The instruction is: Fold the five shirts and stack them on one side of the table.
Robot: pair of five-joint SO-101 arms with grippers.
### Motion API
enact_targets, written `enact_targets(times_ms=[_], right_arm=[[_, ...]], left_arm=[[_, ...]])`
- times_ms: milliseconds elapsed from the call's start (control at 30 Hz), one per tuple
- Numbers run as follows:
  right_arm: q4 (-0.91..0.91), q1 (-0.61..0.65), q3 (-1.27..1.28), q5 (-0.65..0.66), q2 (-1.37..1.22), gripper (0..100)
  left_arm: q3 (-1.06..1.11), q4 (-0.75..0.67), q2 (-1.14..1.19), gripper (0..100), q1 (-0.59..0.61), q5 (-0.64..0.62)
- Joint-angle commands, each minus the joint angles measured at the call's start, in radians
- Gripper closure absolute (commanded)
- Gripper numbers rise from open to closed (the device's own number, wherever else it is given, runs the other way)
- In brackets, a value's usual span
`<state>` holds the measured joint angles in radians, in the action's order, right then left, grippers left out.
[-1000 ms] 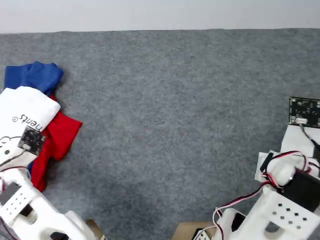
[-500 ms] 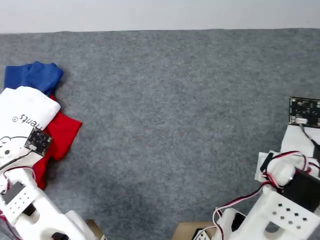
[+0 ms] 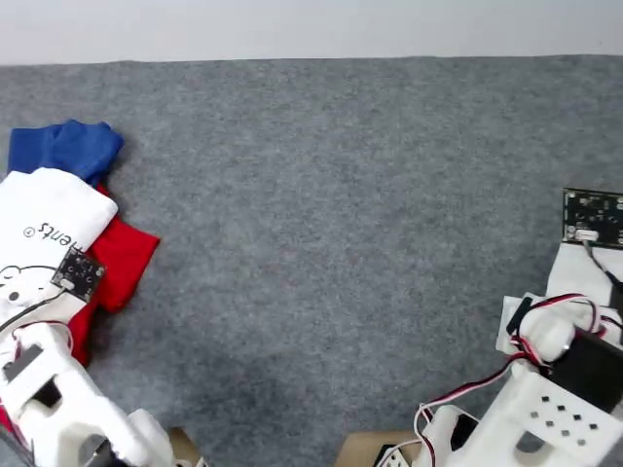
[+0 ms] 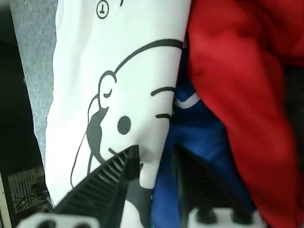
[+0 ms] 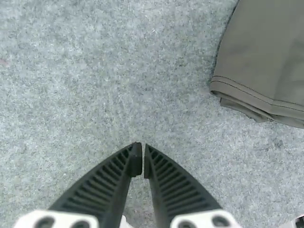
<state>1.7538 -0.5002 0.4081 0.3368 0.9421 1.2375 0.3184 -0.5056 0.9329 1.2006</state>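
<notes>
The grey felt table [image 3: 370, 195] takes up most of what I see, with the shirts gathered at its left edge. The pile's long axis runs from the far side toward the arms. The white shirt [image 3: 44, 229] with its cartoon print lies on top. The red shirt [image 3: 122, 258] pokes out from under it toward the table's middle, and the blue shirt [image 3: 68, 146] shows at the far end. A separate olive shirt [image 5: 270, 52], seemingly folded, lies near the right arm's hand but apart from its tips. The left arm [image 3: 58, 409] stands at the near-left corner, right over the pile, while the right arm [image 3: 545, 409] sits well apart across the table. So the left arm is plainly the nearer one to those three shirts. The left hand [image 4: 156, 152] hangs directly above the white shirt's edge with its fingers partly spread. One finger lies over the white cloth and the other over the blue beneath, the edge running roughly along the fingers' length. It straddles that edge without, as far as I can judge, pinching anything. The right hand [image 5: 142, 147] has its tips pressed almost together and holds nothing, pointing at bare felt. I'd guess the next grab belongs to the left hand, straight down on that edge.
</notes>
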Motion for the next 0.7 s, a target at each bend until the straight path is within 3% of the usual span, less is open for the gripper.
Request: enact_targets(times_ms=[0,167,333,500,667], right_arm=[[0.039,0.005,-0.005,-0.005,0.016,98.8],[0.039,0.005,-0.005,-0.005,0.016,98.8],[0.039,0.008,-0.005,-0.005,0.016,98.8],[0.039,0.008,-0.005,-0.006,0.016,98.8],[0.039,0.008,-0.005,-0.008,0.016,98.8]], left_arm=[[-0.064,-0.021,0.031,88,-0.003,0.008],[-0.094,-0.023,0.038,89,-0.003,-0.006],[-0.14,-0.021,0.037,99,-0.003,-0.035],[-0.185,-0.017,0.025,100,0.006,-0.04],[-0.278,0.16,-0.146,100,-0.008,-0.181]])
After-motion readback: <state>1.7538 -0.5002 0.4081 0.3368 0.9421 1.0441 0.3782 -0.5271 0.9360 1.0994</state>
